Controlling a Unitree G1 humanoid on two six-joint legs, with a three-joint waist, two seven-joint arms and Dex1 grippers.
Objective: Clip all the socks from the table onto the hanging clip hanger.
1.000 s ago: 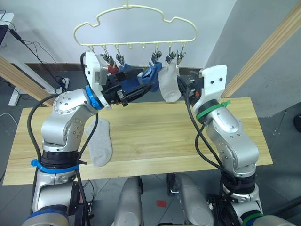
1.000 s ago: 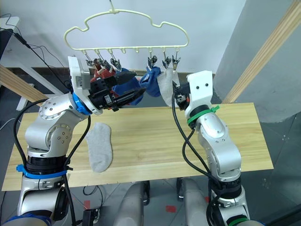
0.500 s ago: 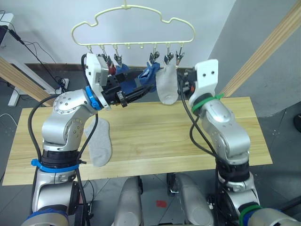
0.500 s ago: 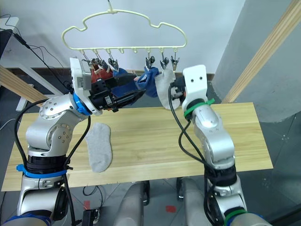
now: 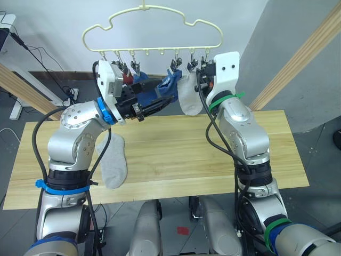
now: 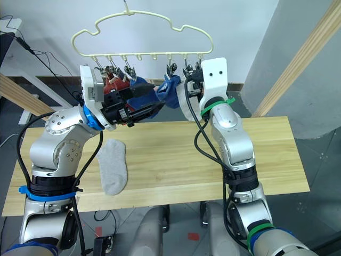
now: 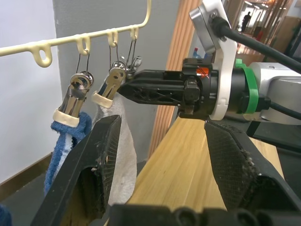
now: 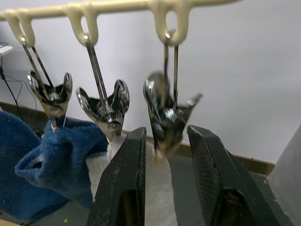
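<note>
Socks being clipped above a light wooden table [image 5: 176, 154], backed by a white wall [image 5: 53, 26].

One grey sock [image 5: 113, 161] is left lying on the table; the right gripper [image 8: 164, 155] is parted around the end clip [image 8: 165, 115]; the left gripper [image 7: 160, 188] is spread wide, empty.

Both arms raised. Left end effector [image 7: 162, 188] fingers spread wide; right end effector [image 8: 165, 160] fingers slightly parted, pointing left toward it.

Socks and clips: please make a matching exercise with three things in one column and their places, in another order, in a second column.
Things:
1. grey sock
2. white sock
3. right gripper

Places:
a. at the end clip of the clip hanger
b. lying flat on the table
c. hanging from a clip, beside a blue sock

Pairs: 1-b, 2-c, 3-a
</note>
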